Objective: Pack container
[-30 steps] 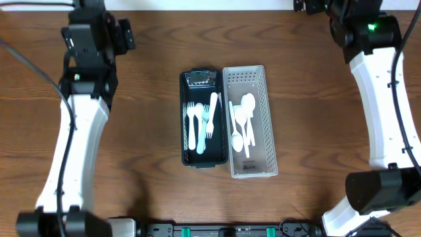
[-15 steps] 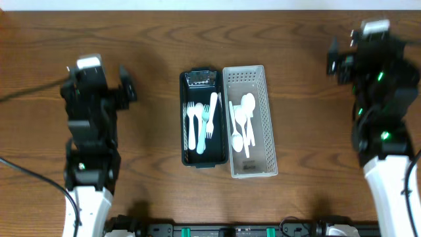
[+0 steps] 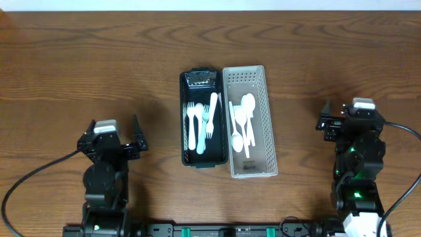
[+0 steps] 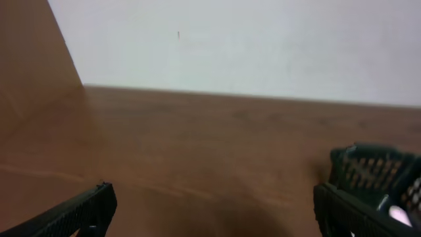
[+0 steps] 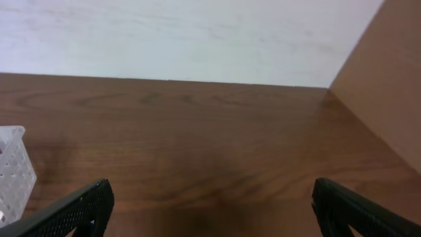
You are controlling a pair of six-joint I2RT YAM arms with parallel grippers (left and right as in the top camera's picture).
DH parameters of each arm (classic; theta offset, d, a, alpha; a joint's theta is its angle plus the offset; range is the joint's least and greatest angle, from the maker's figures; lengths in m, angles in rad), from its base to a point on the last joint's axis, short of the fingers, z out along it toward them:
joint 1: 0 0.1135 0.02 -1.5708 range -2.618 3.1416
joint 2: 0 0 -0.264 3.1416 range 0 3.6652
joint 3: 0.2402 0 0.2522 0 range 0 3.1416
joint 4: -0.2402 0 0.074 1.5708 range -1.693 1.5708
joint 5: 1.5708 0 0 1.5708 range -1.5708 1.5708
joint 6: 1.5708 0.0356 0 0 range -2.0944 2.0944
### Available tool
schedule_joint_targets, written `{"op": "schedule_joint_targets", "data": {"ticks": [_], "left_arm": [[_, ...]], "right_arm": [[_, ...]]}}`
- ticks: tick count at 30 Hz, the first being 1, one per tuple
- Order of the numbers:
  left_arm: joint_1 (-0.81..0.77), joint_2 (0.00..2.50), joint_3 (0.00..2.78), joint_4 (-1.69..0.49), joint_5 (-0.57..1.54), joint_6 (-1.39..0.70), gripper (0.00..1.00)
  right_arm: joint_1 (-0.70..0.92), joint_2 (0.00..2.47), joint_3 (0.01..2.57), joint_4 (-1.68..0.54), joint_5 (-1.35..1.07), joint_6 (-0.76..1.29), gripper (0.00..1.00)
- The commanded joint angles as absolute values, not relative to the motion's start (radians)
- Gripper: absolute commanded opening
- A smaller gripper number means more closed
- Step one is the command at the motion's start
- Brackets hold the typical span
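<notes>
A dark bin holding white and pale blue forks stands mid-table, touching a light grey perforated bin holding white spoons on its right. My left gripper is open and empty at the near left, well apart from the bins. My right gripper is open and empty at the near right. In the left wrist view the open jaws frame bare wood, with the dark bin at the right edge. In the right wrist view the open jaws frame bare wood, with the light grey bin at the left.
The wooden table runs to a white wall at the back. A black rail lies along the front edge between the two arm bases.
Both arms have pulled back from the far corners to the near edge of the table, and now are held well above it, left and right of the bins. The bins and cutlery have not moved.
</notes>
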State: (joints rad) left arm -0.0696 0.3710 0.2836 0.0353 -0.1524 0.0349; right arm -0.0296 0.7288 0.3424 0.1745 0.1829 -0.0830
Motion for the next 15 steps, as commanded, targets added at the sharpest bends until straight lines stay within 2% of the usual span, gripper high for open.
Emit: {"op": "schedule_joint_targets", "data": {"ticks": [1,15], "left_arm": [[-0.075,0.343,0.294,0.043,-0.142,0.051,0.98],[-0.075,0.344,0.294,-0.056,-0.142,0.052,0.98]], "right_arm": [[-0.036,0.714,0.332,0.162,0.213,-0.042,0.99],[-0.036,0.734,0.332,-0.134,0.213,-0.042,0.99]]}}
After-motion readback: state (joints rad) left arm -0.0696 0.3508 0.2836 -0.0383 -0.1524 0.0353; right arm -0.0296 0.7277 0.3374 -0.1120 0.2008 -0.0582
